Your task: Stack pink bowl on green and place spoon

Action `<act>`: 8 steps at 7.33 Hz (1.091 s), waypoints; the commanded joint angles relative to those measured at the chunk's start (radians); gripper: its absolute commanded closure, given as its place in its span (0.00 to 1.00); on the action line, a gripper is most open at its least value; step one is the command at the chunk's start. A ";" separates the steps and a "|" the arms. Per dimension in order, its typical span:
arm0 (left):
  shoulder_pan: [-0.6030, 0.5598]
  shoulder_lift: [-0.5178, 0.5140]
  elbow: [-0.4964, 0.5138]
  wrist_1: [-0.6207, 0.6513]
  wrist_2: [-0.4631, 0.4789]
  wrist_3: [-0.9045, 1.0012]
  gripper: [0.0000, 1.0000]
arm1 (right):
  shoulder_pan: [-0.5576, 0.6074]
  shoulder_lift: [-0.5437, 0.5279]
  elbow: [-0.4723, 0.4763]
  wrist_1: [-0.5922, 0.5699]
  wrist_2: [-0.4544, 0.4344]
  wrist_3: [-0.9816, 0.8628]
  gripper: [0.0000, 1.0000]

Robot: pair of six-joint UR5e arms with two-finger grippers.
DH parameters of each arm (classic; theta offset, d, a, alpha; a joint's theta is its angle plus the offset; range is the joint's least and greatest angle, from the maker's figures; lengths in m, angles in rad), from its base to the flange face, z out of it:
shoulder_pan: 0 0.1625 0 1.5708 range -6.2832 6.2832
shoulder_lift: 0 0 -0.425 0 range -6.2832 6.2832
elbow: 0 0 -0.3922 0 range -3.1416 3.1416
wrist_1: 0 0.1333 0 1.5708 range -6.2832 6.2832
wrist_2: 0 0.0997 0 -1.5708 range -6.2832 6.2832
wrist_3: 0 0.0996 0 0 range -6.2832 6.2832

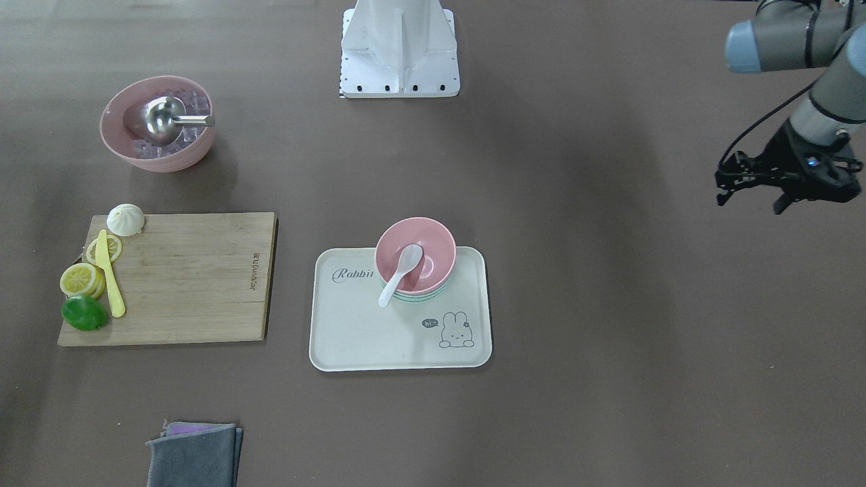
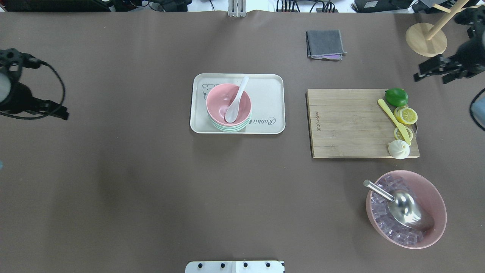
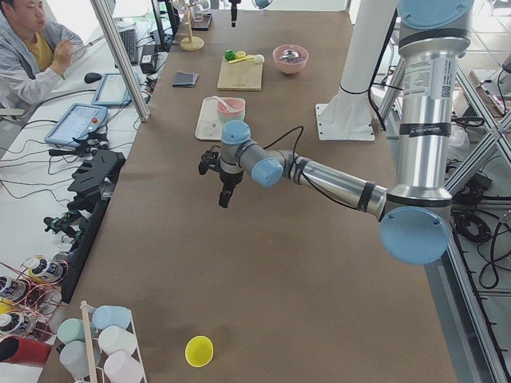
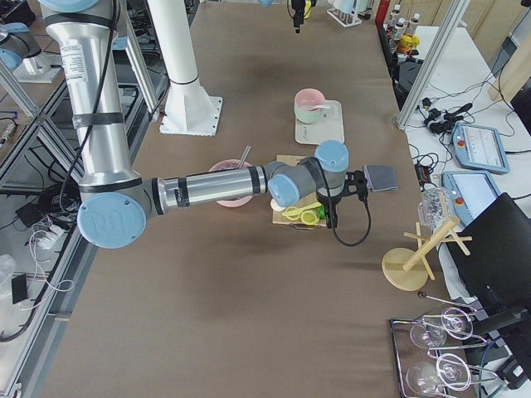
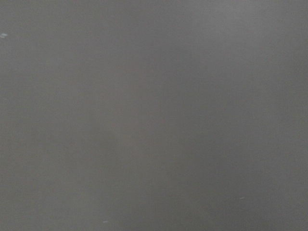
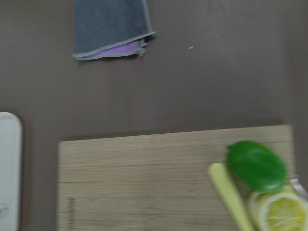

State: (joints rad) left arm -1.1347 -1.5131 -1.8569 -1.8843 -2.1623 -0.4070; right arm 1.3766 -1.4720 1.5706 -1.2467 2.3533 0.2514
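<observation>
The pink bowl (image 1: pixel 433 245) (image 2: pixel 218 99) sits nested on the green bowl (image 1: pixel 421 296) (image 2: pixel 228 129) on the white rabbit tray (image 1: pixel 379 338) (image 2: pixel 269 91). The white spoon (image 1: pixel 400 272) (image 2: pixel 235 103) lies in the pink bowl, handle over the rim. My left gripper (image 1: pixel 751 201) (image 2: pixel 57 110) hovers open and empty far to the tray's side. My right gripper (image 2: pixel 431 77) is open and empty beyond the cutting board's far corner. The left wrist view shows only bare table.
A wooden cutting board (image 2: pixel 348 125) (image 6: pixel 144 183) holds a lime (image 2: pixel 396 96), lemon slices (image 2: pixel 406 115), a yellow knife (image 2: pixel 392 118) and a white dumpling (image 2: pixel 398 149). A large pink bowl (image 2: pixel 435 197) holds ice and a metal scoop. A folded grey cloth (image 2: pixel 325 44) and wooden stand (image 2: pixel 426 40) lie at the far side.
</observation>
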 commanded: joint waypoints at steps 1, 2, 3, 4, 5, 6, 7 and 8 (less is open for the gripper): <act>-0.152 0.136 0.013 -0.013 -0.103 0.196 0.02 | 0.146 -0.048 -0.108 0.001 -0.005 -0.332 0.00; -0.158 0.212 0.012 -0.088 -0.105 0.209 0.02 | 0.160 -0.071 -0.103 0.003 -0.003 -0.360 0.00; -0.158 0.241 0.059 -0.164 -0.105 0.195 0.02 | 0.160 -0.079 -0.099 0.004 -0.003 -0.362 0.00; -0.158 0.247 0.096 -0.189 -0.106 0.197 0.02 | 0.162 -0.089 -0.096 0.007 -0.002 -0.362 0.00; -0.158 0.254 0.123 -0.241 -0.106 0.197 0.02 | 0.168 -0.103 -0.093 0.009 0.003 -0.363 0.00; -0.158 0.261 0.152 -0.304 -0.108 0.197 0.02 | 0.168 -0.108 -0.092 0.012 0.006 -0.363 0.00; -0.158 0.261 0.174 -0.306 -0.113 0.197 0.02 | 0.168 -0.111 -0.092 0.012 0.004 -0.363 0.00; -0.157 0.260 0.173 -0.306 -0.117 0.198 0.02 | 0.174 -0.113 -0.092 0.012 0.008 -0.363 0.00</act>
State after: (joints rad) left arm -1.2929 -1.2537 -1.6959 -2.1793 -2.2742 -0.2098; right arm 1.5459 -1.5810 1.4782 -1.2354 2.3584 -0.1118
